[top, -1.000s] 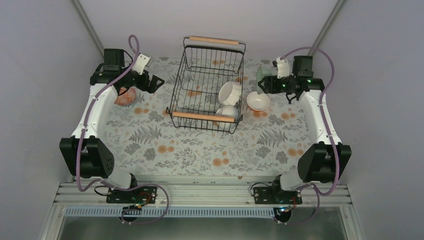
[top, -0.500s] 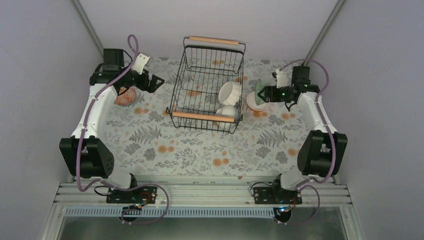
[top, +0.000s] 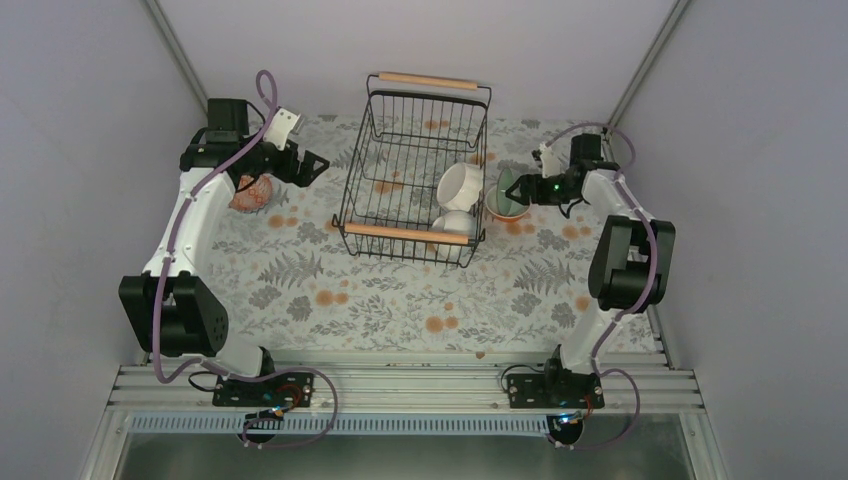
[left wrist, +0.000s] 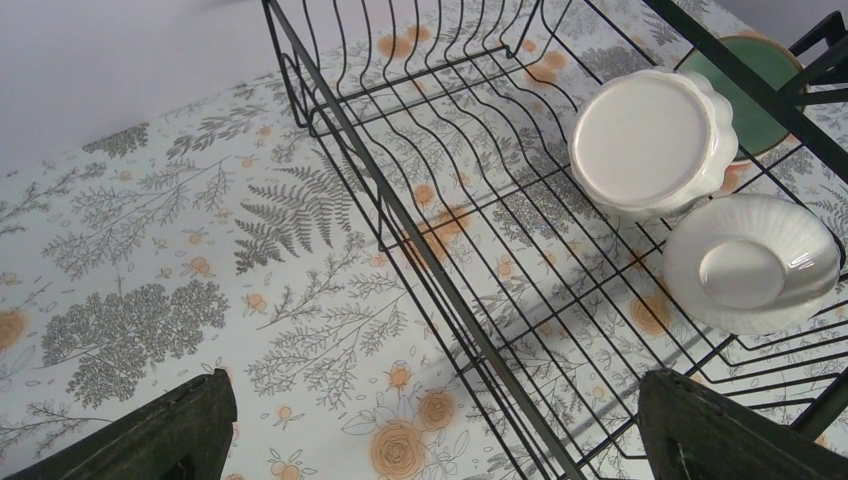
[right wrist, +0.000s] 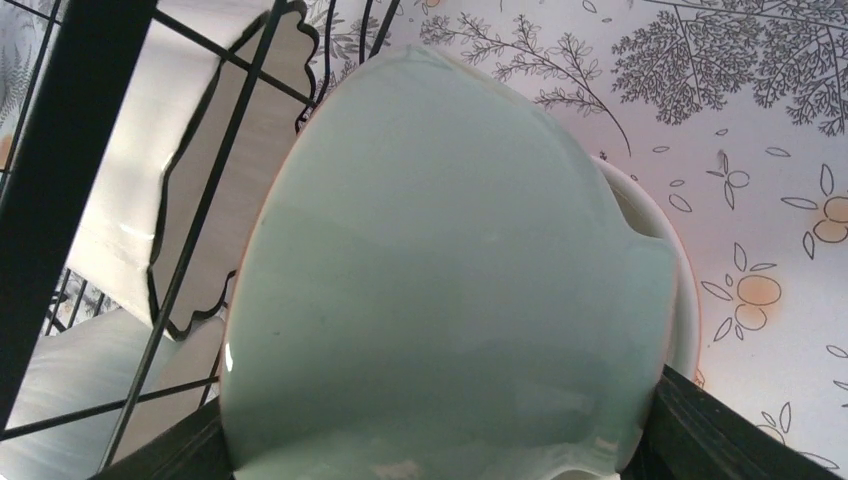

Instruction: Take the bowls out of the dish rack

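The black wire dish rack stands mid-table. It holds a scalloped white bowl and a plain white bowl; both also show in the left wrist view, scalloped and plain. My right gripper is shut on the mint-green bowl, tilted low over a white bowl that sits on the table beside the rack's right side. My left gripper is open and empty, left of the rack. A pinkish-orange patterned bowl lies on the table by the left arm.
The rack has wooden bar handles at the far and near ends. A floral cloth covers the table. Grey walls close in at left, right and back. In the right wrist view the rack's wire wall is close on the left.
My right gripper has moved left and down with the mint-green bowl, from beside the white bowl to over it, next to the rack. The left arm has not moved.
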You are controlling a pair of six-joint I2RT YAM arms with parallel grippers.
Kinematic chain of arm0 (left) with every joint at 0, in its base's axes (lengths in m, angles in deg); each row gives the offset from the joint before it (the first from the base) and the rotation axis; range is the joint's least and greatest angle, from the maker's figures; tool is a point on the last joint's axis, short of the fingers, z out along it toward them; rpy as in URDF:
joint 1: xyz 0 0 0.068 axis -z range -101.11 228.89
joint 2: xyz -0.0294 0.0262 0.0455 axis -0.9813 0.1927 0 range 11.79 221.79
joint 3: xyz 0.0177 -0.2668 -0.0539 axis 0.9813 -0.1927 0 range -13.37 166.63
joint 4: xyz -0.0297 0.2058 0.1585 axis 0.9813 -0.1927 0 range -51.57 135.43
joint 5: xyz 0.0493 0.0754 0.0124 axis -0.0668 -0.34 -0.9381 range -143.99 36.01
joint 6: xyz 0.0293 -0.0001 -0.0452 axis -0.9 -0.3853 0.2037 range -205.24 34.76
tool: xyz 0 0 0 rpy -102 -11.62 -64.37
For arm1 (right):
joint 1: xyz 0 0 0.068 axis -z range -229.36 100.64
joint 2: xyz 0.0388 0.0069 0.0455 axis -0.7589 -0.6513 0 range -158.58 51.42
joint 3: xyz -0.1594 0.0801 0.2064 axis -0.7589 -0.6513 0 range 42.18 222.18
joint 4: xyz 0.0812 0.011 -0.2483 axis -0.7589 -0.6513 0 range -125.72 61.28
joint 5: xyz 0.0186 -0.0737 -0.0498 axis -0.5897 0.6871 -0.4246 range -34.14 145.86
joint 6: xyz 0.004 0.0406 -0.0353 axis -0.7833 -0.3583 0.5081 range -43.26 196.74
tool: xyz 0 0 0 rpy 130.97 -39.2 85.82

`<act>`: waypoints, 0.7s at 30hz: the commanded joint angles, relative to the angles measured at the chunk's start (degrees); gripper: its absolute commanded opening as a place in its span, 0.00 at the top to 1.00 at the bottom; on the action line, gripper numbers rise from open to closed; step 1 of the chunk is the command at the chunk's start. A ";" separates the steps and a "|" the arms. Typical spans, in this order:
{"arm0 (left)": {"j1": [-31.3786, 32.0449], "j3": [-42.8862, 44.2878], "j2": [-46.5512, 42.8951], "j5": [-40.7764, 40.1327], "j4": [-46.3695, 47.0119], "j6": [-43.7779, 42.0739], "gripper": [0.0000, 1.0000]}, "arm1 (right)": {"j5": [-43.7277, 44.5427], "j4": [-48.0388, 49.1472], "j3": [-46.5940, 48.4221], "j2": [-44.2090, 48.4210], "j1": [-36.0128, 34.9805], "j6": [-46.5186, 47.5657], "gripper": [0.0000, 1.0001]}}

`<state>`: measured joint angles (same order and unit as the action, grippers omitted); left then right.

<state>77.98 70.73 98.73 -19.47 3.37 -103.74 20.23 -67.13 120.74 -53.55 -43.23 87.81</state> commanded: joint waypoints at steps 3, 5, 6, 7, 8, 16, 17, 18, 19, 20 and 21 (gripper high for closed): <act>-0.32 -0.64 -1.25 1.28 0.87 0.73 0.00 | -4.33 0.06 3.65 -0.62 0.74 1.56 0.62; -0.30 -0.72 -1.07 1.62 0.95 0.83 0.00 | -4.20 -0.89 4.08 -0.87 0.88 1.94 0.53; -0.32 -0.77 -0.97 1.82 1.01 0.85 0.00 | -4.11 -1.28 4.25 -0.80 0.90 2.16 0.50; -0.32 -0.81 -0.88 2.05 1.01 0.98 0.00 | -3.88 -1.46 4.23 -0.52 0.89 2.31 0.48; -0.33 -0.78 -0.86 2.16 0.96 0.96 0.00 | -3.58 -1.57 4.13 -0.09 0.91 2.49 0.46; -0.32 -1.45 -0.93 3.05 1.29 1.36 0.00 | -1.13 -2.59 2.51 3.69 1.14 2.78 0.41; -0.33 -1.41 -0.90 3.14 1.29 1.42 0.00 | -0.98 -2.62 2.32 3.61 1.10 2.67 0.40; -0.32 -1.39 -0.97 3.18 1.34 1.53 0.00 | -0.93 -2.86 2.21 3.36 1.16 2.75 0.40; -0.32 -1.31 -0.98 3.30 1.30 1.66 0.00 | -0.99 -3.08 2.21 3.15 1.12 2.87 0.39; -0.32 -1.23 -0.93 3.48 1.22 1.71 0.00 | -1.12 -3.23 2.25 2.84 1.11 2.82 0.39; -0.32 -1.22 -1.00 3.55 1.19 1.76 0.00 | -1.34 -3.32 2.22 2.62 1.14 2.89 0.38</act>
<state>77.98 69.70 98.73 -17.65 3.59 -102.56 20.62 -70.91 122.71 -53.02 -42.53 89.19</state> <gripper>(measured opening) 0.998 0.713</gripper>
